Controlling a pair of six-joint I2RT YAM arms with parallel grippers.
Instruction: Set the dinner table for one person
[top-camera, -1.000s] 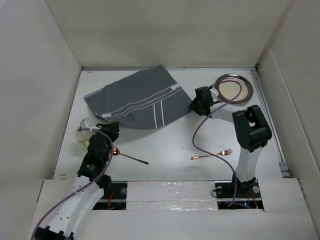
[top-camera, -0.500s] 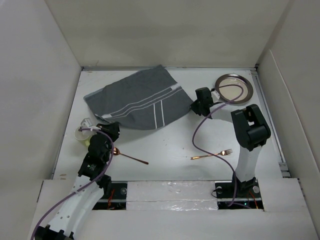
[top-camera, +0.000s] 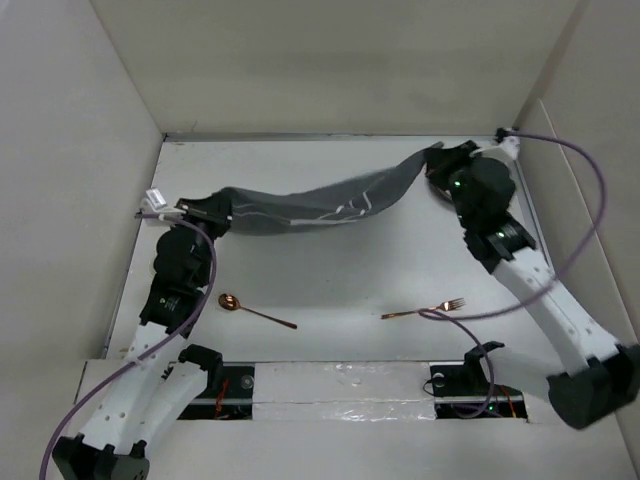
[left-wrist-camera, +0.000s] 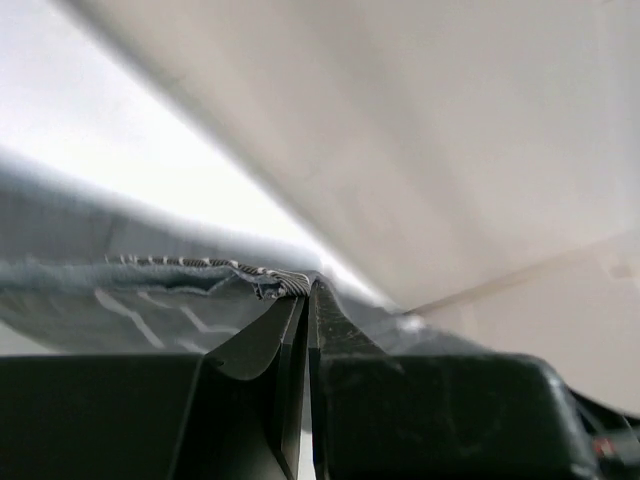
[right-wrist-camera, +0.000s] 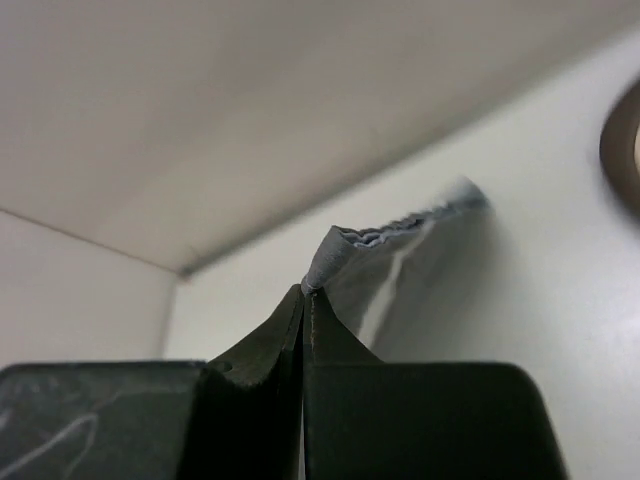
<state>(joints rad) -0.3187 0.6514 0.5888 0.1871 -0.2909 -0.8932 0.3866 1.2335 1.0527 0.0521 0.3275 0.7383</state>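
The dark grey placemat (top-camera: 320, 200) with pale stripes hangs stretched above the far part of the white dinner table (top-camera: 340, 270), held at both ends. My left gripper (top-camera: 215, 210) is shut on its left end; in the left wrist view the striped hem of the placemat (left-wrist-camera: 120, 300) is bunched at the tips of that gripper (left-wrist-camera: 308, 285). My right gripper (top-camera: 432, 160) is shut on the right end. In the right wrist view a crumpled corner of the placemat (right-wrist-camera: 420, 270) sticks up from that gripper (right-wrist-camera: 304, 290).
A copper spoon (top-camera: 255, 310) lies near the front left and a copper fork (top-camera: 425, 310) near the front right. The metal plate's rim (right-wrist-camera: 625, 140) shows at the far right, mostly hidden behind my right arm. White panels wall in the table.
The right gripper has shut on the placemat's right corner and swung to the far right. Both arms have raised the cloth, whose left end was already held up before and now hangs stretched between them.
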